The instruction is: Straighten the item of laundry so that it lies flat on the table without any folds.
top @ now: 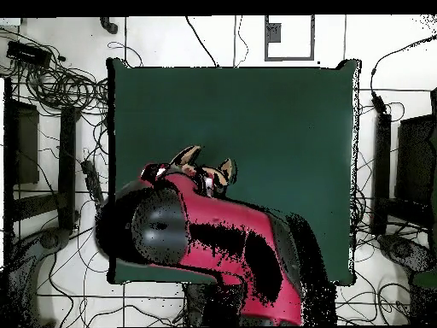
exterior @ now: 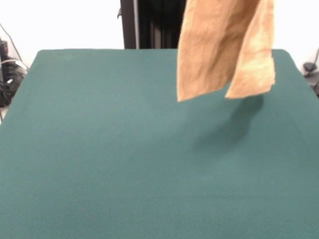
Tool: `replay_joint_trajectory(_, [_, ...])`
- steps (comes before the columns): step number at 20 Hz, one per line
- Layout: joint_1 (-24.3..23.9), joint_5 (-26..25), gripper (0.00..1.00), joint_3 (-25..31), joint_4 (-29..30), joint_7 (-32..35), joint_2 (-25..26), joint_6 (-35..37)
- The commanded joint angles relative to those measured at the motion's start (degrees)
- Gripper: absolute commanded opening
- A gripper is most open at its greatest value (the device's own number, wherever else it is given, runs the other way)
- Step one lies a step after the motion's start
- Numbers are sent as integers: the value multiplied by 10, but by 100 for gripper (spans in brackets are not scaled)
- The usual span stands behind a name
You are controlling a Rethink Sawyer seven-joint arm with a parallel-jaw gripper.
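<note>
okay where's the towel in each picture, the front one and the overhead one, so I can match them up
Front view: the towel hangs in the air at upper right, off the table, running out of the top edge.
Overhead view: only small tan bits of it show left of centre, past the end of the red arm, which covers the rest.
Shared landmark: the dark green table.

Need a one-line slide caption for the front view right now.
Tan-orange towel hangs folded in mid-air above the far right of the green table, its top out of frame, shadow beneath.
</note>
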Motion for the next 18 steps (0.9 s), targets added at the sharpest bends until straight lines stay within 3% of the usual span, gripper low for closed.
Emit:
replay_joint_trajectory(1, [-45,-34,0,126,99,-54,41,-113])
replay_joint_trajectory(7, [-81,-62,0,170,118,-39,49,-163])
replay_joint_trajectory(18, [-106,-100,0,203,109,-20,59,-155])
